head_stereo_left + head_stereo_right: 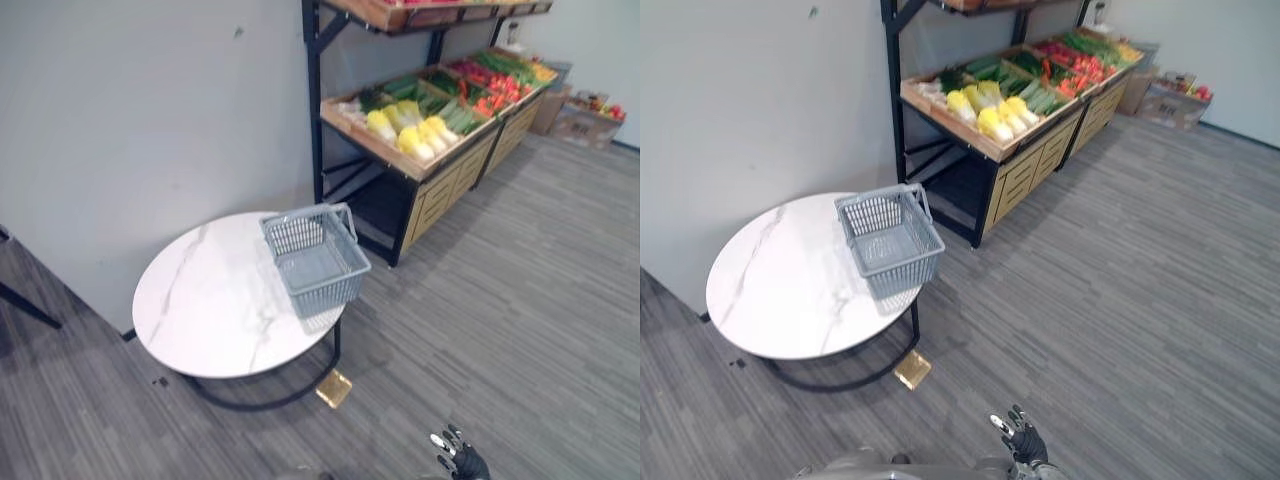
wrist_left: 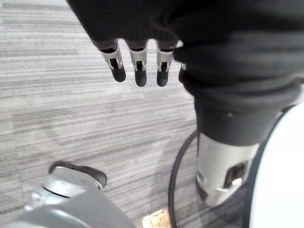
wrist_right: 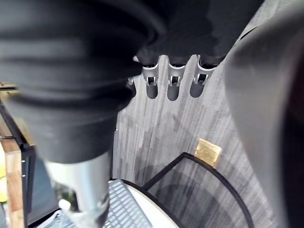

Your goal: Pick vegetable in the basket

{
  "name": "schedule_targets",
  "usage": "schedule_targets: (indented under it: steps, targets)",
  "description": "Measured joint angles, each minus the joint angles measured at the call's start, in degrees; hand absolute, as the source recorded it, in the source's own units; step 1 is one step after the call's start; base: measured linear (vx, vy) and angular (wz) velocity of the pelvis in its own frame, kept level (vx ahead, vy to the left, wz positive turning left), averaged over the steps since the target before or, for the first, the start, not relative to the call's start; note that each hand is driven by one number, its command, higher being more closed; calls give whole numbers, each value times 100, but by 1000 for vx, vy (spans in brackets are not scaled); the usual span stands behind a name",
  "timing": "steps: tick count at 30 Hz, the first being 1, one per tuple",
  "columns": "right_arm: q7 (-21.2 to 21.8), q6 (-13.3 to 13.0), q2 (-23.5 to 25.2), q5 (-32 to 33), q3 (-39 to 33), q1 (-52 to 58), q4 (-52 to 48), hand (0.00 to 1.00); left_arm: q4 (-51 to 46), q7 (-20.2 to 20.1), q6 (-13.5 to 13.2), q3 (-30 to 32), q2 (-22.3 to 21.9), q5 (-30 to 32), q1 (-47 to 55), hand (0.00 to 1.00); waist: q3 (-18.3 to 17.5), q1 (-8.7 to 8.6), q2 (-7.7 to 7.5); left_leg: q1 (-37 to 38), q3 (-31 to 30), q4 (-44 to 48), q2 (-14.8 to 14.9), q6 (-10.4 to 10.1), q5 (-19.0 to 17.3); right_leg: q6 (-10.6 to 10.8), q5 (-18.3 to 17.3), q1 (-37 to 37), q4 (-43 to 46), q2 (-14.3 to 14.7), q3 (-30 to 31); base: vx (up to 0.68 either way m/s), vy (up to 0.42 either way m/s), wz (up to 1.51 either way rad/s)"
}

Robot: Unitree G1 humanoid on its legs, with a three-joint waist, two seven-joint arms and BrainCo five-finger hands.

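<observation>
An empty grey plastic basket (image 1: pixel 315 260) with its handle raised stands at the right edge of a round white marble table (image 1: pixel 210 300). Behind it, a wooden produce stand (image 1: pixel 430 160) holds pale yellow cabbages (image 1: pixel 415 135), green vegetables (image 1: pixel 455 115) and red ones (image 1: pixel 495 95). My right hand (image 1: pixel 1020 440) hangs low over the floor, well short of the table, with its fingers (image 3: pixel 173 83) straight and nothing in them. My left hand (image 2: pixel 137 66) also hangs by my side above the floor, fingers relaxed and empty.
A grey wall runs behind the table. A black-framed upper shelf (image 1: pixel 420 12) overhangs the stand. Cardboard boxes (image 1: pixel 590 120) sit on the floor at the far right. A small gold-coloured plate (image 1: pixel 333 388) lies on the floor by the table's black base. Striped grey carpet stretches to the right.
</observation>
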Motion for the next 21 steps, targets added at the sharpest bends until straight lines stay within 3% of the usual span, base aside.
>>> schedule_targets:
  steps: [1, 3, 4, 5, 7, 8, 10, 11, 12, 13, 14, 17, 21]
  targets:
    - [3, 13, -19, 85, 69, -1, -24, 0, -40, 32, 5, -93, 27, -17, -38, 0, 2, -44, 5, 129, -237, -135, 5, 8, 4, -53, -511, -301, -196, 42, -335, 245, -35, 59]
    - [-63, 9, -52, 228, 153, -12, -25, 0, -97, 30, 3, -164, 43, -16, -58, 0, 7, -132, 23, 193, -547, -171, 73, 7, 3, -75, -839, -530, -985, 176, -569, 274, -108, 90]
    - [-122, -47, -69, 238, 160, -23, -25, 0, -96, 24, 0, -161, 43, -13, -74, 0, 29, -160, 69, 271, -840, -176, 187, -52, -40, -68, -851, -641, -2199, 374, -526, 214, -121, 94]
    - [-130, -59, -76, 237, 160, -23, -22, 0, -96, 25, -1, -158, 37, -13, -86, 0, 31, -155, 81, 293, -887, -173, 212, -66, -49, -54, -840, -666, -2403, 415, -473, 393, -240, 105]
    - [-154, -171, -156, 242, 132, -57, -21, 0, -88, 31, -7, -58, -87, -36, -123, 0, 112, -137, 256, 499, -1449, -143, 525, -327, -258, 130, -576, -652, -4218, 865, 297, 424, -294, 111]
    - [-156, -173, -158, 265, 136, -57, -19, 0, -95, 30, -6, 50, -141, -38, -126, 0, 107, -133, 273, 514, -1572, -115, 596, -391, -319, 143, -462, -645, -4549, 940, 483, 407, -342, 125]
    - [-144, -155, -99, 333, 241, -52, -24, 0, -158, 64, -7, 584, -291, -41, -89, 0, 79, -101, 189, 589, -2082, 102, 734, -738, -730, 249, -75, -587, -5323, 967, 1014, 486, -485, 117]
    - [-143, -148, -61, 333, 258, -49, -25, 0, -178, 80, -9, 615, -290, -40, -57, 0, 58, -97, 146, 605, -2114, 112, 729, -791, -768, 248, -72, -562, -5358, 949, 1025, 866, -819, 152]
    - [-125, -100, -312, 465, 422, -172, -35, 0, -238, 327, -23, 990, -728, -77, 31, 0, -22, -74, 572, 779, -2055, 85, 1371, -1242, -485, 31, 95, -553, -4475, 1230, 440, 743, -671, 121]
    - [-102, -66, -382, 442, 494, -234, -11, 0, -256, 372, -12, 1104, -799, -99, 29, 0, -43, -54, 634, 775, -2009, -15, 1464, -1287, -169, -87, 3, -546, -4367, 1272, 302, 877, -818, 128]
    - [-91, 2, -390, 439, 500, -271, 18, 0, -256, 377, -8, 1150, -811, -100, 17, 0, -38, -40, 628, 772, -2004, -89, 1510, -1301, 147, -158, -40, -484, -4367, 1300, 252, 344, -356, 47]
    - [-103, 86, -401, 440, 501, -287, 152, 0, -241, 379, -15, 1045, -792, -99, 21, 0, -21, -26, 627, 798, -1847, -116, 1609, -1403, 454, -256, -98, -17, -4647, 1423, 37, 243, -289, 53]
    - [-359, 116, -275, 486, 531, -201, 142, 0, -224, 273, -24, 699, -547, -43, 31, 0, -36, -35, 380, 338, -930, -103, 1573, -1346, 1054, -253, -119, 367, -5419, 1210, -700, 21, -150, 86]
